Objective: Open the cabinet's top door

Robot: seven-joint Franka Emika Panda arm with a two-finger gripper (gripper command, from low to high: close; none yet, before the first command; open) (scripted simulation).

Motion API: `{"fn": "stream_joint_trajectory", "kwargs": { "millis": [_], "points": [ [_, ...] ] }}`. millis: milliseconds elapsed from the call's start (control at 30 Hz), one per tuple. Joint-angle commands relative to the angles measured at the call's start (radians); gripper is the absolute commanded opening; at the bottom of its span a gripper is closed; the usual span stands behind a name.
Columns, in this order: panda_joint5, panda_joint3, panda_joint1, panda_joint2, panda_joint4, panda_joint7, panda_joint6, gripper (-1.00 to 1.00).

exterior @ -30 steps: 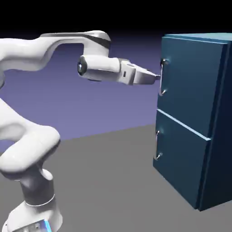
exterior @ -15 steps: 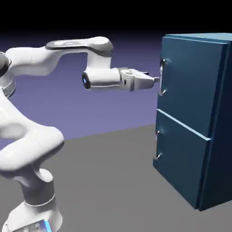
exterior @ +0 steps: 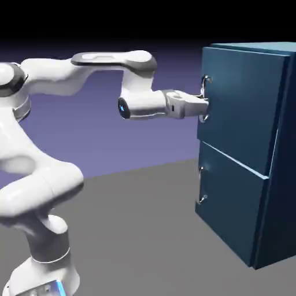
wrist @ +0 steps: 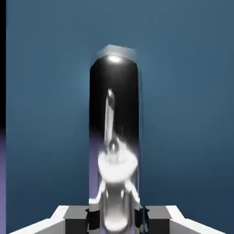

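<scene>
I have the tool (exterior: 204, 106) closed on the top door's silver handle (wrist: 114, 100), one fingertip on each side; the top door (exterior: 243, 107) stands slightly ajar.

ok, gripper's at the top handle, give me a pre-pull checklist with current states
1. Gripper lined up with the upper handle, not the lower one: ok
2. Fingertips on both sides of that handle: ok
3. Jaws closed on it: ok
4. Lower door shut: ok
5. Grip firm enough not to slip under load: cannot tell
6. Top door fully open: not ok, at most slightly ajar
</scene>
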Motion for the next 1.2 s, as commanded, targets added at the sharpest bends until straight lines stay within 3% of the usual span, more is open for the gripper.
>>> {"fn": "stream_joint_trajectory", "kwargs": {
  "millis": [0,300,633,900,1167],
  "points": [
    [-0.029,-0.034,0.036,0.000,-0.032,0.007,-0.028,-1.00],
    [-0.353,-0.359,0.287,-0.060,-0.295,0.101,-0.321,-1.00],
    [-0.768,-0.722,0.336,-0.111,-0.446,0.154,-0.705,-1.00],
    [-1.114,-1.007,0.284,0.004,-0.411,0.115,-1.043,-1.00],
    [-1.415,-1.243,0.272,0.268,-0.221,0.021,-1.385,-1.00]
  ]
}}
